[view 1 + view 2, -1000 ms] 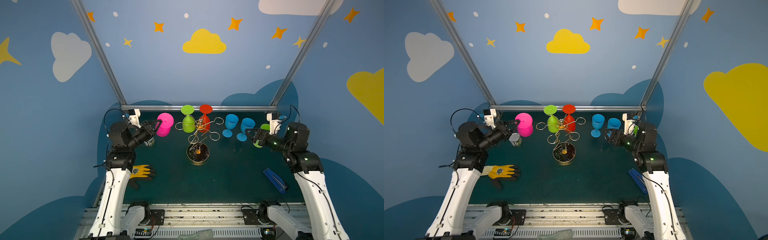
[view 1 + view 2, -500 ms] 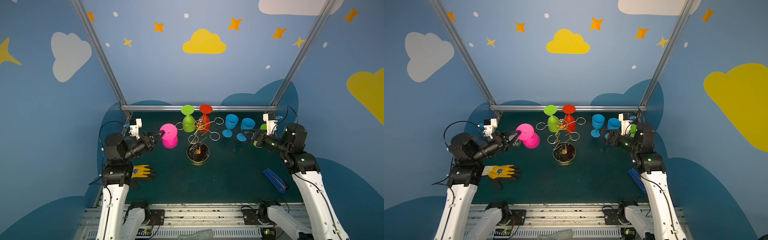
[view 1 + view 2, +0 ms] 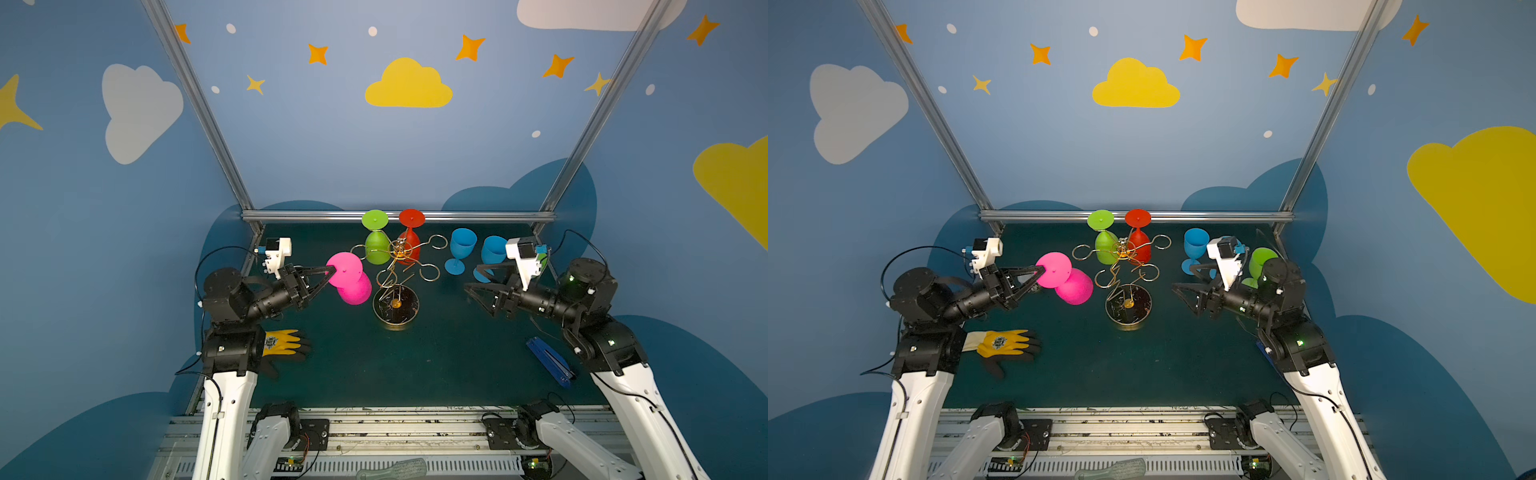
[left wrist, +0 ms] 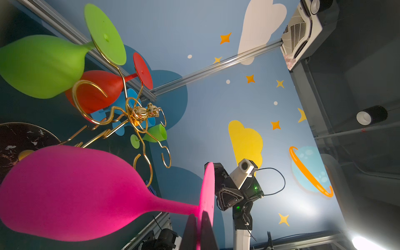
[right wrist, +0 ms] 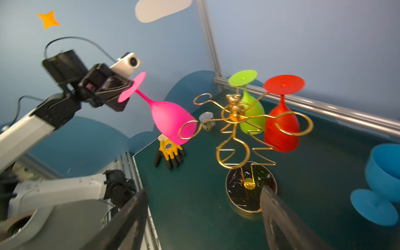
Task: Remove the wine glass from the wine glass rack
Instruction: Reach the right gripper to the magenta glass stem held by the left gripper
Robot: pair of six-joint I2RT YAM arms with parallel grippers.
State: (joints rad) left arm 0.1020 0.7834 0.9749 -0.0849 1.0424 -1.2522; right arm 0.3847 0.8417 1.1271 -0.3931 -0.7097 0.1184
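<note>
The gold wire wine glass rack (image 3: pixel 400 249) (image 3: pixel 1123 249) (image 5: pixel 234 112) stands mid-table on its round dark base (image 3: pixel 395 305). A green glass (image 3: pixel 376 247) and a red glass (image 3: pixel 409 245) hang upside down from its far loops. Just left of the rack, a pink wine glass (image 3: pixel 355 289) (image 3: pixel 1073 286) (image 4: pixel 65 194) (image 5: pixel 168 116) hangs tilted in the air, bowl downward. My left gripper (image 3: pixel 330 272) (image 3: pixel 1040 272) (image 4: pixel 200 218) is shut on the rim of its foot. My right gripper (image 3: pixel 471 279) (image 3: pixel 1182 277) (image 5: pixel 203 191) is open and empty, right of the rack.
Two blue glasses (image 3: pixel 461 247) (image 3: pixel 492 249) and a green one (image 3: pixel 1260 259) stand at the back right. A yellow-black glove (image 3: pixel 284 343) lies front left, and a blue tool (image 3: pixel 548 361) front right. A small can (image 5: pixel 206 121) stands back left. A metal rail (image 3: pixel 478 216) bounds the far edge.
My left gripper has carried the pink glass from the back left toward the front and right, tilting it beside the rack. My right gripper has drawn away from the blue glasses toward the middle.
</note>
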